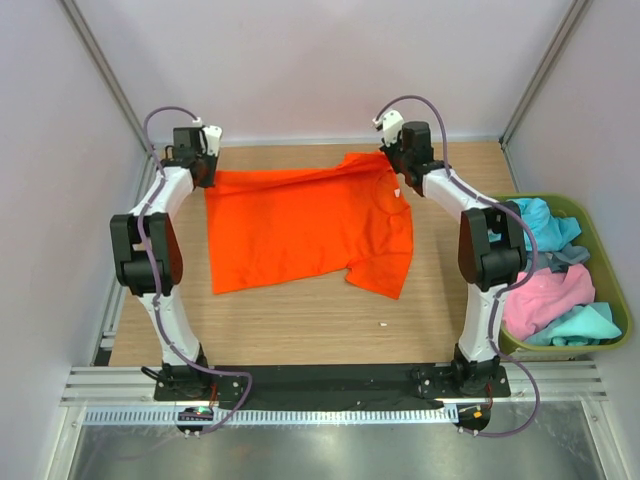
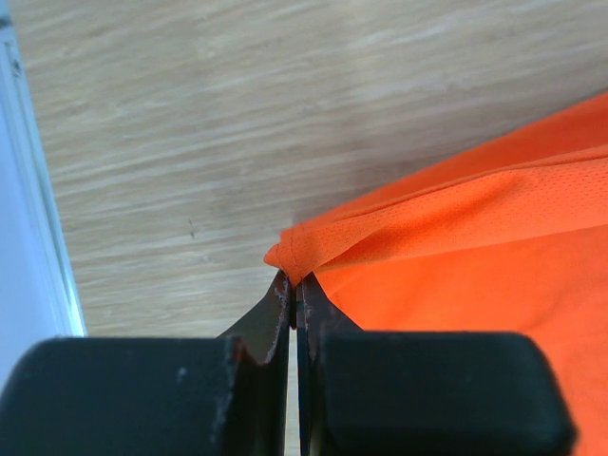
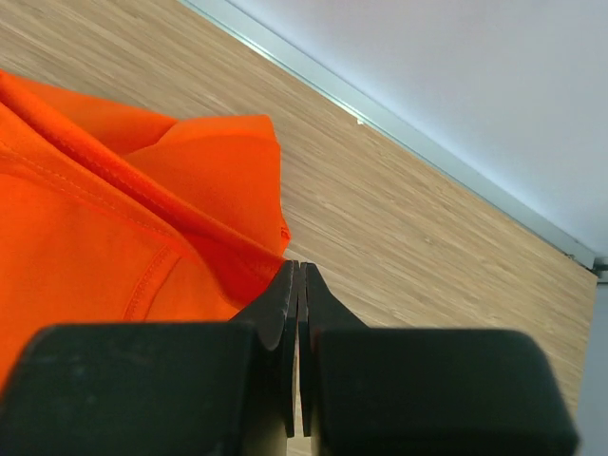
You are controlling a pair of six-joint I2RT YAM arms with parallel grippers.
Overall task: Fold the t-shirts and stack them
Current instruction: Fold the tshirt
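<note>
Fine-mesh orange t-shirt (image 1: 300, 225) — softly creased

Pinched edges of orange t-shirt (image 2: 456, 285), unseen between fingers (image 2: 269, 328).

Pale wooden table (image 1: 300, 310), plain white walls (image 1: 320, 60), metal rail (image 1: 330, 385) along near edge

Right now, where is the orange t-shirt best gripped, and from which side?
At its far edge, coming down from above. The orange t-shirt is spread out with its far edge lifted, so only edges pinch easily: the left end effector is shut on its far left corner, the right end effector on its far right edge.
</note>
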